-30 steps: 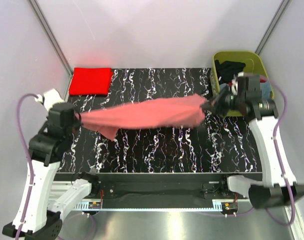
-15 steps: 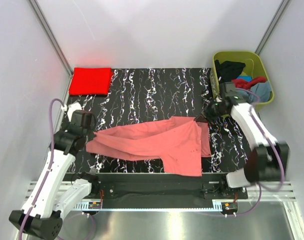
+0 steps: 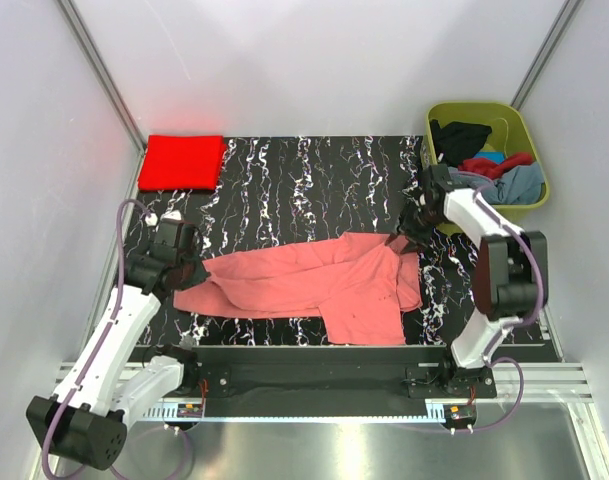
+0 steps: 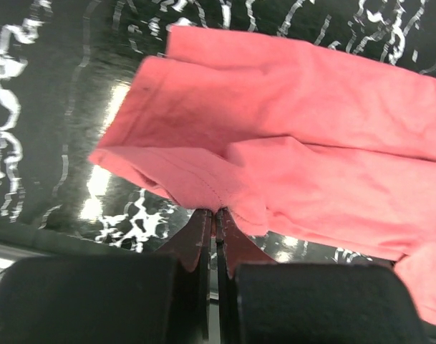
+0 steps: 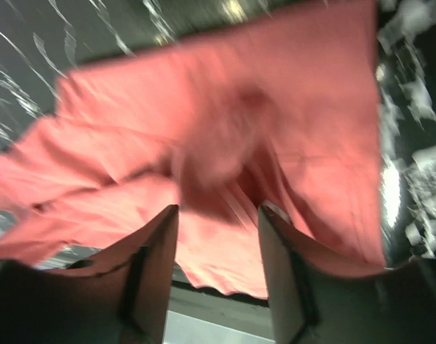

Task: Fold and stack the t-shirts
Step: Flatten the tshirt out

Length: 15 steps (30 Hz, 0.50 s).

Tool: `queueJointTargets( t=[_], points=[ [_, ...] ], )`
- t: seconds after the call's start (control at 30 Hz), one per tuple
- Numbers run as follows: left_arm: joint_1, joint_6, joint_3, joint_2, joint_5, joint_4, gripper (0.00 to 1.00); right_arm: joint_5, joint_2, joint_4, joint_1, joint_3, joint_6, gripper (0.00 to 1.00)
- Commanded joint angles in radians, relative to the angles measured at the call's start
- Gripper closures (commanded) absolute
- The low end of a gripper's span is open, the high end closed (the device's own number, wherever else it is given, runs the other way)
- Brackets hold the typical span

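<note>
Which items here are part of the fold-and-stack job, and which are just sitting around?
Job:
- salmon pink t-shirt, spread on the table
- bright red t-shirt, folded at the far left corner
- black t-shirt, dark red t-shirt and grey-blue t-shirt, heaped in the tub

Lying about:
- olive-green tub, only a container
- marbled table

A black tabletop veined with white marbling fills the middle of the scene, closed in by plain white walls with a slanting metal strut at the far left corner. An olive-green plastic tub stands at the tabletop's far right corner, touching its edge. Along the near edge runs a dark rail, and beyond it lies a brushed metal surface.
</note>
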Motion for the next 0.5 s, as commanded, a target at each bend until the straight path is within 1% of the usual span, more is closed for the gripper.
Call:
queueJointTargets(
  t=[0.0,0.03,0.13,0.2,0.3,0.33,0.4,0.47],
  points=[
    [0.005,0.0,-0.016,0.038,0.097,0.07,1.0,0.07,-0.185,-0.045,0.005,-0.095,-0.05,0.42],
    [0.004,0.005,-0.026,0.072,0.122,0.082,1.0,0.074,-0.246,-0.053,0.005,-0.115,-0.05,0.42],
    [0.015,-0.003,-0.029,0.13,0.139,0.082,1.0,0.039,-0.358,-0.06,0.005,-0.194,-0.052,0.4],
    [0.031,-0.02,-0.049,0.136,0.146,0.069,1.0,-0.001,-0.401,-0.06,0.005,-0.25,-0.049,0.38],
    [0.057,-0.09,-0.115,0.084,0.155,0.047,1.0,-0.024,-0.457,-0.054,0.006,-0.306,-0.047,0.38],
    [0.067,-0.134,-0.13,0.049,0.166,0.033,1.0,-0.027,-0.469,-0.053,0.006,-0.315,-0.045,0.38],
    [0.097,-0.176,-0.168,0.005,0.183,-0.025,1.0,-0.036,-0.475,-0.051,0.005,-0.329,-0.047,0.38],
    [0.111,-0.253,-0.202,-0.067,0.205,-0.084,1.0,-0.045,-0.469,-0.041,0.008,-0.327,-0.052,0.38]
  ],
)
